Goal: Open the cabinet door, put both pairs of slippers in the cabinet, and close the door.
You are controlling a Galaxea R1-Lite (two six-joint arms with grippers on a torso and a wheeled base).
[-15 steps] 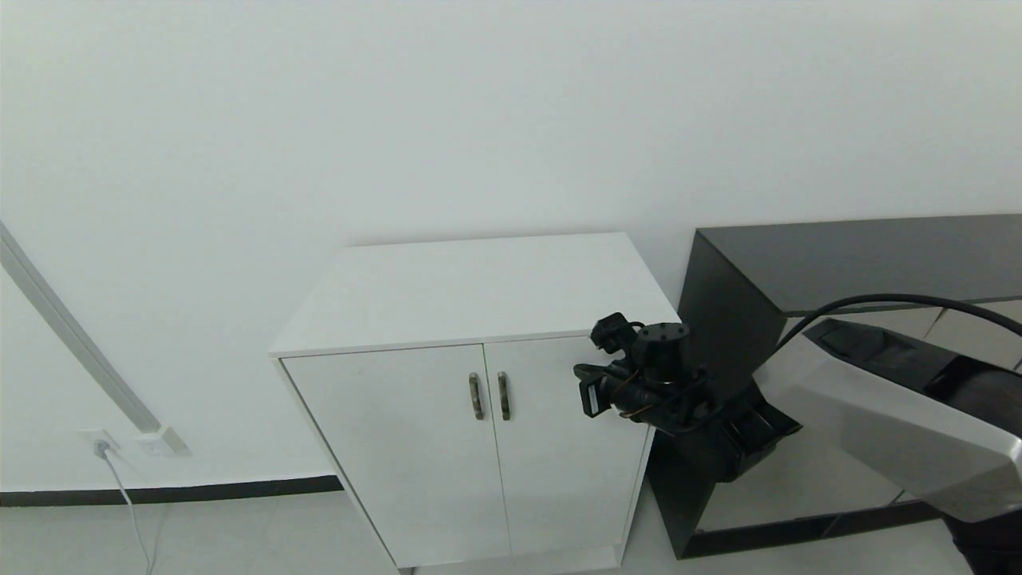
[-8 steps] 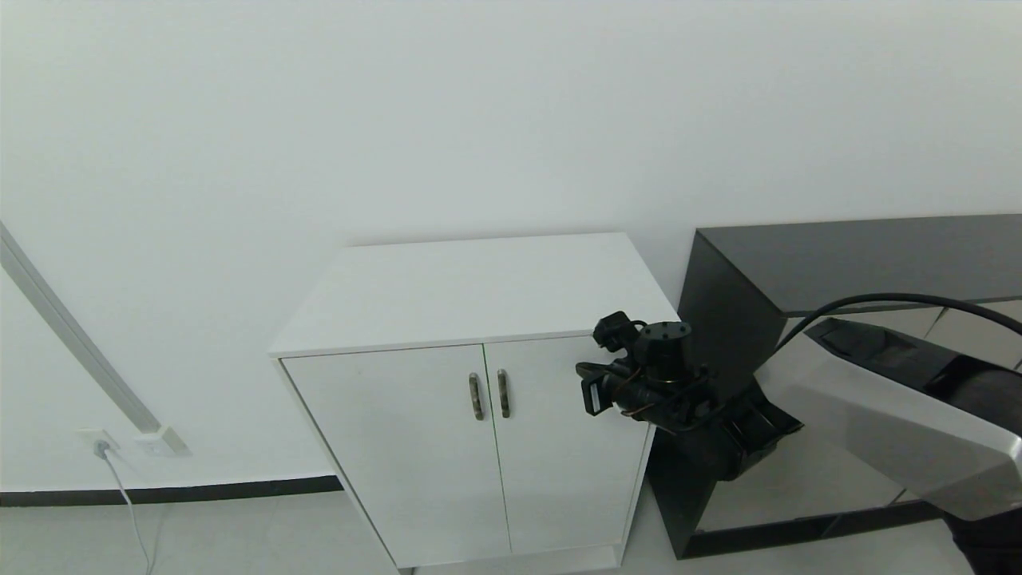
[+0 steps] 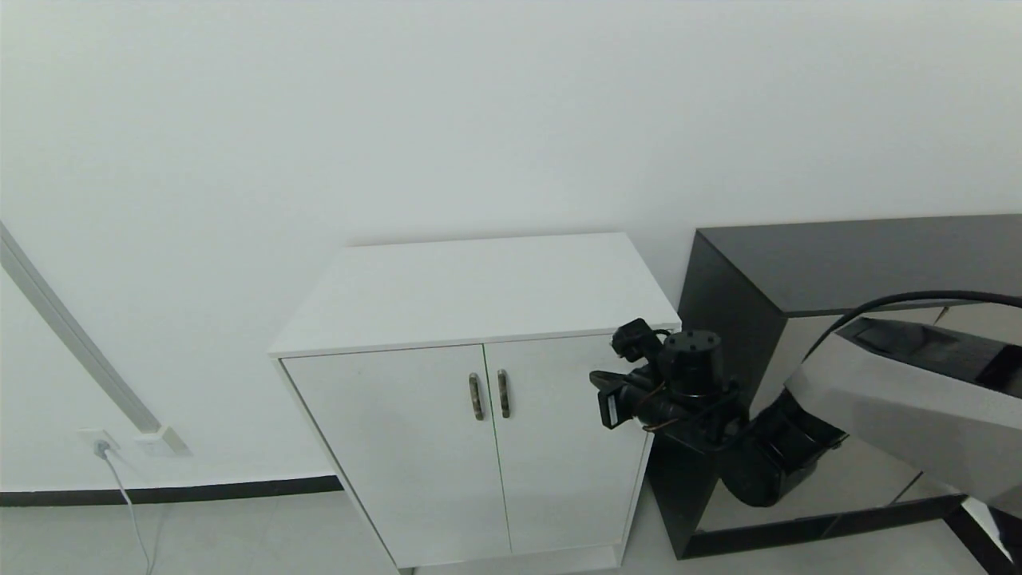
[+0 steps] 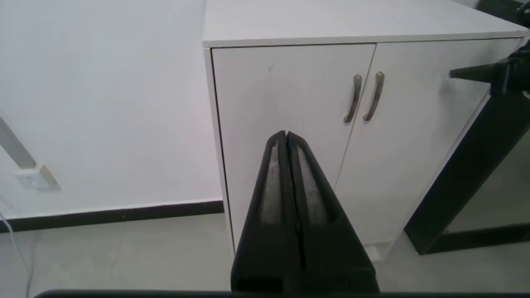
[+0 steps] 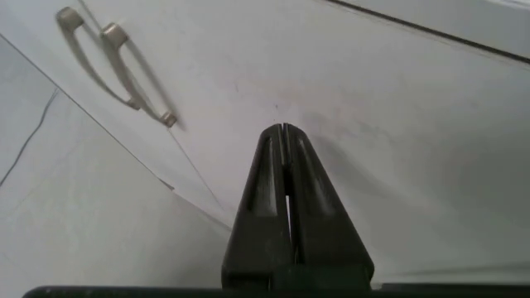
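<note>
Head view: white cabinet (image 3: 471, 291) against a white wall (image 3: 479, 120), both doors (image 3: 399, 439) shut, black sideboard (image 3: 838, 255) just beside it. My right pincer (image 5: 282, 132), pressed shut and empty, hangs near the right door (image 3: 559, 471); my left pincer (image 4: 286, 136), likewise, faces the cabinet front.

Right gripper (image 5: 284, 136) pressed closed, near the white cabinet door (image 5: 373, 108), two metal handles (image 5: 112, 70) off to one side

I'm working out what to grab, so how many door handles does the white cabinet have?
2. The left handle is on the left door, by the middle seam; the right handle is on the right door, just across that seam. None seems hidden.
</note>
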